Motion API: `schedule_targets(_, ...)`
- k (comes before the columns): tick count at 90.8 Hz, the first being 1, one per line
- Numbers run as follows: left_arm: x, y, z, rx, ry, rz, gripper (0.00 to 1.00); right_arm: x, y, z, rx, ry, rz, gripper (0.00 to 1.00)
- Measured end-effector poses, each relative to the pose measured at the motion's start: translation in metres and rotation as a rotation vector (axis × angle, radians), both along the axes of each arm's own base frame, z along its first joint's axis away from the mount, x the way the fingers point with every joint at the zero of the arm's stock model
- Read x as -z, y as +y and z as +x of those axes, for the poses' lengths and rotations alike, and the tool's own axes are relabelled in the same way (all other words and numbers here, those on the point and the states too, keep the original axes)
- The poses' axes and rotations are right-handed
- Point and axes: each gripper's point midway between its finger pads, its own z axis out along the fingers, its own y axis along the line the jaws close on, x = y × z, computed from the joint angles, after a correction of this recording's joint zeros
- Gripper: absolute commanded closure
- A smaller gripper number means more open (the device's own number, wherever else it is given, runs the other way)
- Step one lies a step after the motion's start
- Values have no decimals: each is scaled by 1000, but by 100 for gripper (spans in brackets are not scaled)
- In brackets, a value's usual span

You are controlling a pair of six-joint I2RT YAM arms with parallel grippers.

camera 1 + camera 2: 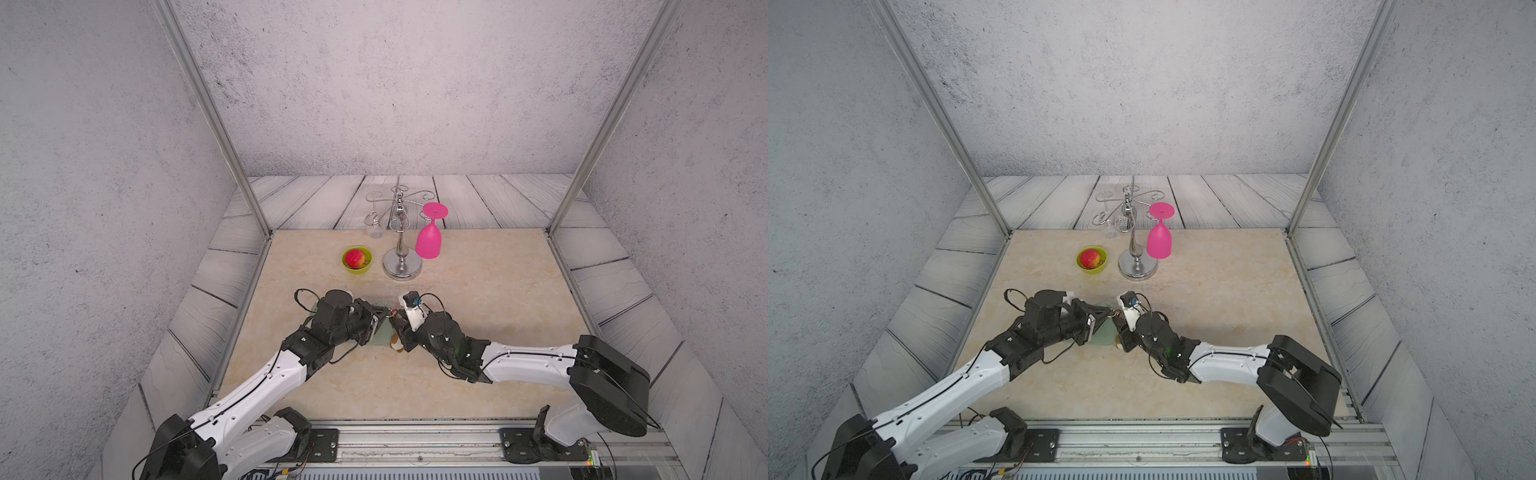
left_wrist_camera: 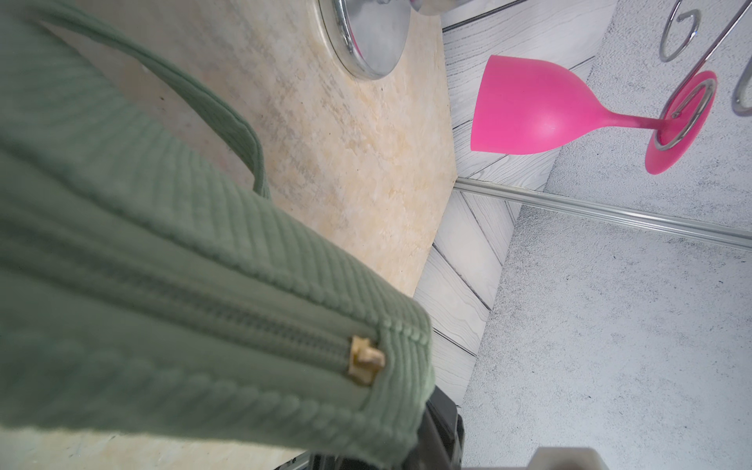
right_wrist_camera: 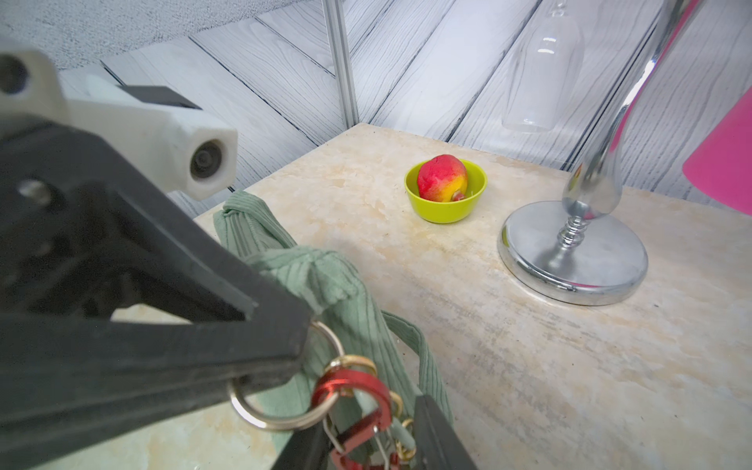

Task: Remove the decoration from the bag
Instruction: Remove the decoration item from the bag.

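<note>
The sage-green bag (image 1: 382, 336) lies at mid-table between both arms, and its ribbed fabric and zipper fill the left wrist view (image 2: 162, 285). My left gripper (image 1: 386, 312) is shut on the bag's silver ring (image 3: 268, 419). The decoration's red clasp (image 3: 358, 403) hooks through that ring. My right gripper (image 3: 366, 443) stands open with a finger on each side of the clasp. A bit of the brown-and-white plush head (image 1: 397, 345) shows under the right gripper; the rest is hidden.
Behind the arms stand a lime-green bowl (image 1: 356, 266) holding a red apple (image 1: 355, 257) and a chrome glass stand (image 1: 402, 266). A pink goblet (image 1: 430, 241) and a clear glass (image 1: 376, 228) hang upside down from it. Metal posts mark the table's back corners.
</note>
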Motion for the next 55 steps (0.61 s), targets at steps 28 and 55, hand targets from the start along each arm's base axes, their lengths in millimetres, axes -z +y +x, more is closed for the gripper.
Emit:
schedule_targets(28, 0, 0, 0, -1, 1, -1, 100, -3, 3, 2, 1, -6, 11, 62)
schedule_targets(55, 0, 0, 0, -3, 0, 0, 100, -4, 3, 3, 6, -1, 25, 63)
